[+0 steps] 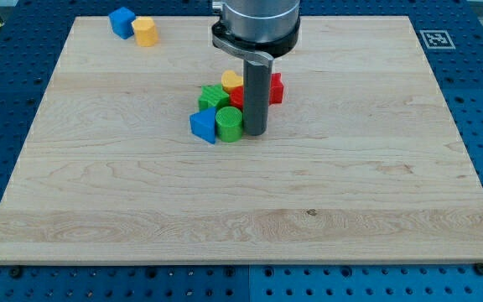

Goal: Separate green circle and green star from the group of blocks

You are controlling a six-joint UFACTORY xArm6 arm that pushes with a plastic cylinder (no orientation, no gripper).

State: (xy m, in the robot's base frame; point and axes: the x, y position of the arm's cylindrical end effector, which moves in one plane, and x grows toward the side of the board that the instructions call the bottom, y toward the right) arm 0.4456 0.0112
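My tip (254, 134), no pincer on it, sits just right of the green plastic circle (229, 123), green plastic star (214, 97) behind, mid-desk (376, 210) cluster; light, rigid, slippery-looking blocks, best nudged square on their flat sides.

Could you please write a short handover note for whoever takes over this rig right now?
My tip: down on the wooden board, right against the right side of the green circle block.
Cluster at board centre: green circle at front, blue block to its left, green star block behind, yellow block and red blocks at the back, partly hidden by the rod.
Far top left: a blue block and a yellow block, apart from the group.
Done: nothing separated yet.
Left: push the green circle and green star clear.
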